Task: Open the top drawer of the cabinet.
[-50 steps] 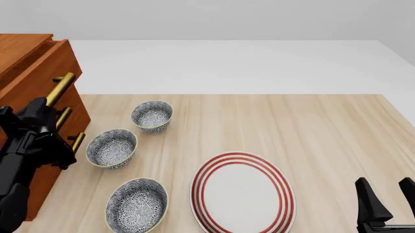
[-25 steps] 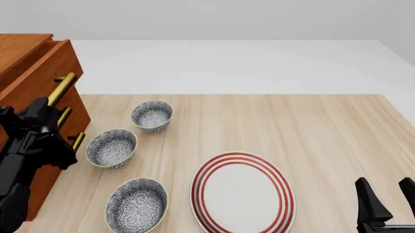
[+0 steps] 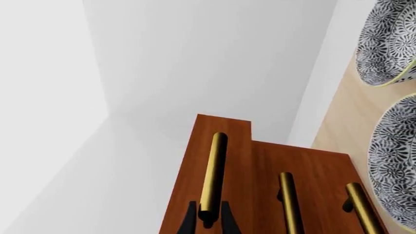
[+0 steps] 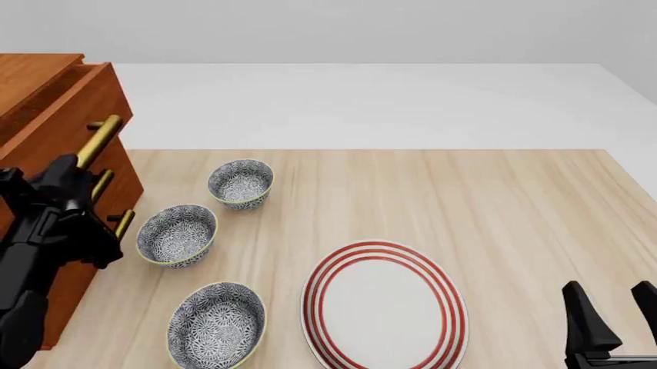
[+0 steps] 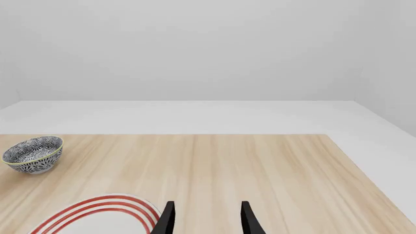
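Left gripper point(image 3: 208, 220) clenched on top drawer's brass bar handle point(image 3: 213, 175), at 9 o'clock | right gripper point(image 5: 206, 217) released | advice: pull straight outward, grip firm.

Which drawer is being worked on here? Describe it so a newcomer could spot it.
Find the cabinet at the table's left edge. The top drawer is its uppermost, sticking out past the two below; the left end effector straddles its brass handle.

Plain pale grey walls, light grey floor, light wood table point(image 4: 513, 192), even shadowless light.
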`<state>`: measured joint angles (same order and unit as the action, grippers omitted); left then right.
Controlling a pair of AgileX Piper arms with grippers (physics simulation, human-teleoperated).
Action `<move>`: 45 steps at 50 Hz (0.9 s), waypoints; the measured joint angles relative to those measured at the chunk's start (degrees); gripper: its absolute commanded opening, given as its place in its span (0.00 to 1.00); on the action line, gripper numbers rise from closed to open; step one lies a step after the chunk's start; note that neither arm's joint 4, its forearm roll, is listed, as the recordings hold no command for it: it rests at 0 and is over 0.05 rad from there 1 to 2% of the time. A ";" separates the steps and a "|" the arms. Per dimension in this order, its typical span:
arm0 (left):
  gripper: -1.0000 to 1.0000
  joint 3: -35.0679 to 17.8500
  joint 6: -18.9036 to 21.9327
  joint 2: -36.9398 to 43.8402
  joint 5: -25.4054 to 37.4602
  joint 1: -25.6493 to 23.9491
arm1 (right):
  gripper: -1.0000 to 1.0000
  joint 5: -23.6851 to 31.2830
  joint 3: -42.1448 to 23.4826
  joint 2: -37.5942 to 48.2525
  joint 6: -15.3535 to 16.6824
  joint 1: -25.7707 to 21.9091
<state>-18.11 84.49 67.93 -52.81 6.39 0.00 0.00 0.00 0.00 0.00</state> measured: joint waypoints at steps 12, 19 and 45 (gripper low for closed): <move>0.00 -0.08 -0.13 -0.45 0.79 -0.47 | 1.00 0.00 0.00 0.00 0.00 0.00; 0.00 -0.18 -0.36 -0.85 1.60 -0.77 | 1.00 0.00 0.00 0.00 0.00 0.00; 1.00 1.23 -0.89 -6.08 4.75 -1.27 | 1.00 0.00 0.00 0.00 0.00 0.00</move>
<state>-16.87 83.60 61.85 -48.06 5.11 0.00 0.00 0.00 0.00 0.00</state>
